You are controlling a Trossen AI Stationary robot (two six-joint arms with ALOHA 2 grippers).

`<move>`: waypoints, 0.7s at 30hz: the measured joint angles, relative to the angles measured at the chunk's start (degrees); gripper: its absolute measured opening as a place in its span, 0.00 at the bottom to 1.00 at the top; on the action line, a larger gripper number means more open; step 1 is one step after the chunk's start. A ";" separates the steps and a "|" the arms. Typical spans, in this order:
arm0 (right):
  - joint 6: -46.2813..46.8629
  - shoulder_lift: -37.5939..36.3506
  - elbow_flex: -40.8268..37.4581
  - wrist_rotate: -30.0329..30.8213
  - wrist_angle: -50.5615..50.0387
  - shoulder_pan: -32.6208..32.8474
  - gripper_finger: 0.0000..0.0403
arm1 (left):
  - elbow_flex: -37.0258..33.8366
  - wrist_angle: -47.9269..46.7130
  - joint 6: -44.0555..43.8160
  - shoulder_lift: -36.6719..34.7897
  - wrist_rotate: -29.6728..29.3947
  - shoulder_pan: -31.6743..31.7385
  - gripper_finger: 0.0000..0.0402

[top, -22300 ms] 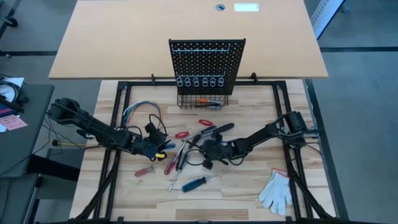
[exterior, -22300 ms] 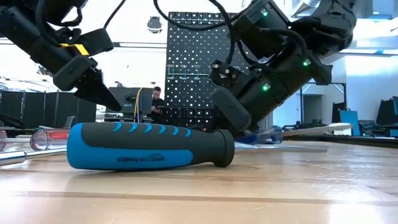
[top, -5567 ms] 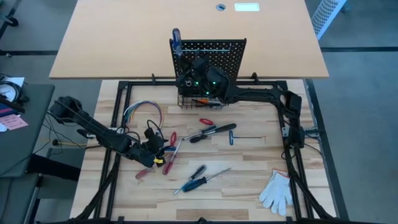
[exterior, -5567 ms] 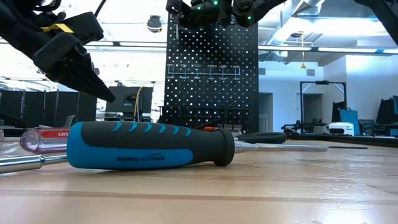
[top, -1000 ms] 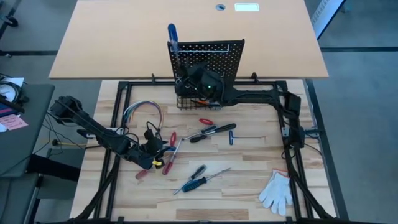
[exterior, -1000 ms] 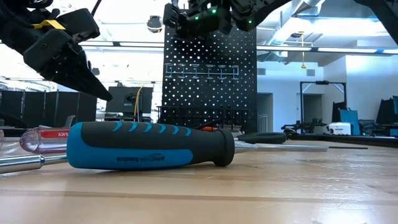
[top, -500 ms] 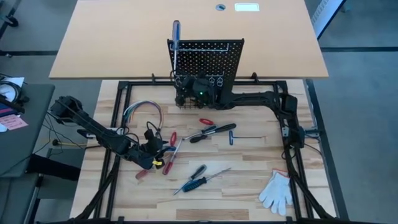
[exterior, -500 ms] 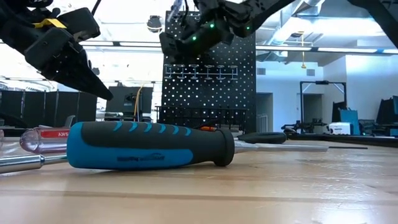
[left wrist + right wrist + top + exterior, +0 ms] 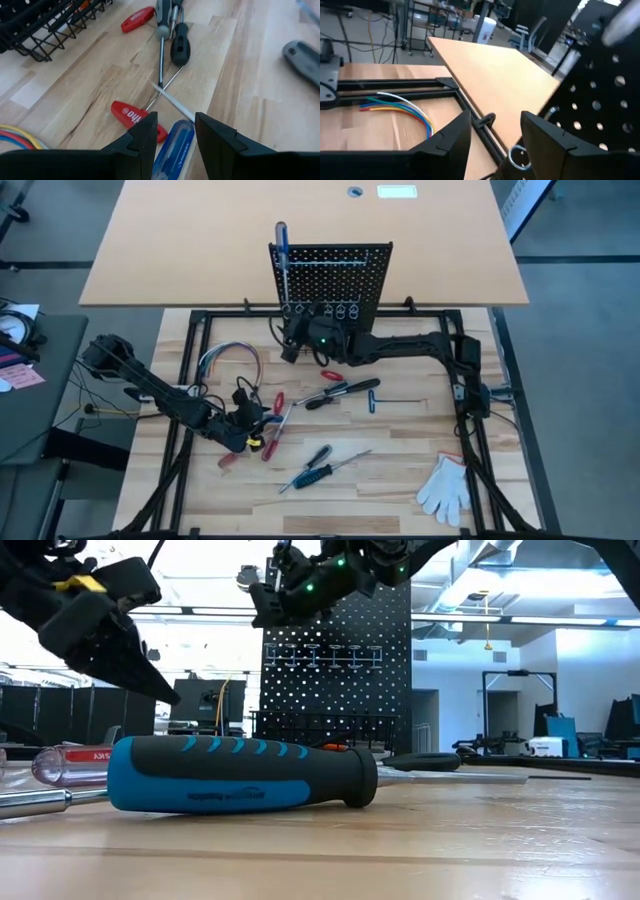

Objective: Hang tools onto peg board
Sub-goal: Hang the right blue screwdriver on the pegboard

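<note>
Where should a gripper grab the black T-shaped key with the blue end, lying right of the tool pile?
Probably from straight above, fingers straddling the long thin shaft of the black T-shaped key. It lies flat on bare wood, apart from the other tools, with room on both sides.

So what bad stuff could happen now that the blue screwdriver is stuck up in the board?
The blue screwdriver stands tall in the end ring of the peg board; the right gripper, open and close by, might bump it while pulling away. The left gripper hangs open over crossed tools, so grabbing one could drag its neighbours. The coloured wires lie near that arm and might snag.
</note>
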 joint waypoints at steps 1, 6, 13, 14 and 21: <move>-0.72 0.00 -0.01 0.26 -0.02 0.26 0.44 | 0.00 0.09 0.02 -0.03 -0.04 0.00 0.32; -7.35 -0.10 0.01 5.71 0.03 2.42 0.42 | 0.00 0.18 -0.07 -0.07 -0.01 0.00 0.32; -16.05 -3.56 0.02 7.59 -3.68 6.59 0.39 | 0.00 0.17 -0.04 -0.07 -0.01 0.00 0.32; -16.97 -4.37 0.05 7.48 -4.20 7.26 0.39 | 0.00 0.20 -0.09 -0.07 -0.01 0.00 0.32; -17.90 -8.61 0.10 2.46 -0.47 6.98 0.20 | 0.00 0.25 -0.11 -0.07 -0.01 0.00 0.32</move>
